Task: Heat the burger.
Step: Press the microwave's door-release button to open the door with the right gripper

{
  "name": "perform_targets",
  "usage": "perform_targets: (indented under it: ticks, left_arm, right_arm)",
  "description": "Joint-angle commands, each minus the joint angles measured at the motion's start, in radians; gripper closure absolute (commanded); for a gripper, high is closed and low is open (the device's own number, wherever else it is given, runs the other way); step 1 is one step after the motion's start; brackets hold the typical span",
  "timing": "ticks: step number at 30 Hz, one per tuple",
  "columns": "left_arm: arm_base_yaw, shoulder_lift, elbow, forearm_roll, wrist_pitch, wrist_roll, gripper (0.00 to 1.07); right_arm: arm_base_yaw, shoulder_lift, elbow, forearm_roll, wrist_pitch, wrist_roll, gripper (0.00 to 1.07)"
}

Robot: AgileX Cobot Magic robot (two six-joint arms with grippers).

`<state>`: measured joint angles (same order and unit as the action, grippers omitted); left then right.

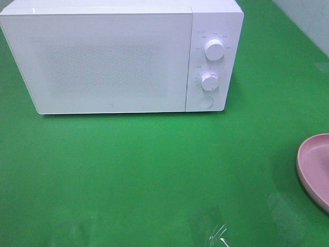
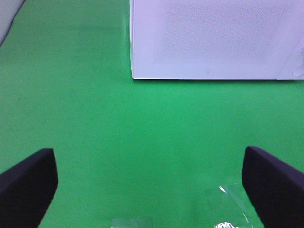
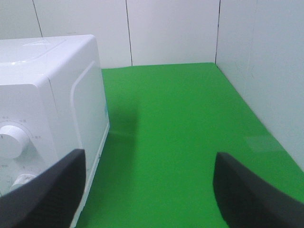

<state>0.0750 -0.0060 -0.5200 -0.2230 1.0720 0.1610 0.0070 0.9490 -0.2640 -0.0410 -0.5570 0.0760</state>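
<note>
Pink plate [image 1: 312, 165] cut by the frame's right edge; dial markings [image 1: 201, 37] on the microwave [image 1: 103, 62] illegibly small.

Left fingers [image 2: 28, 185] and right fingers [image 3: 47, 194] spread wide.

Microwave [image 1: 113, 62] back left on table [image 1: 154, 170]; plate [image 1: 316, 167] front right

Only the ends of the robot's two arms are showing. The left gripper [image 2: 149, 156] is presenting two broad fingers [image 2: 28, 185] in matte black, which is reading slightly purple under the light. Each is appearing as a plain, solid wedge with a blunt, rounded corner. The right gripper [image 3: 149, 159] is wearing the same chunky shape. Its fingers [image 3: 256, 194] are looking charcoal-grey and carrying a fine, grainy, weave-like texture across smooth faces and softly rounded edges.
</note>
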Motion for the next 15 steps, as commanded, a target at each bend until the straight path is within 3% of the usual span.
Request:
perform_targets:
  ticks: [1,4,8,15]
  left_arm:
    - [-0.003,-0.022,0.002,-0.003,0.002,-0.002,0.09]
    - [-0.003,-0.022,0.002,-0.003,0.002,-0.002,0.09]
    - [-0.003,-0.022,0.002,-0.003,0.002,-0.002,0.09]
    - [-0.003,-0.022,0.002,-0.003,0.002,-0.002,0.09]
  right_arm:
    - [-0.006,0.072,0.000,-0.043,-0.119,0.005,0.33]
    - [-0.002,0.103,0.000,-0.044,-0.136,0.004,0.34]
    - [0.069,0.170,0.000,-0.041,-0.166,-0.030,0.34]
    - [0.245,0.274,0.000,0.150,-0.205,-0.231,0.34]
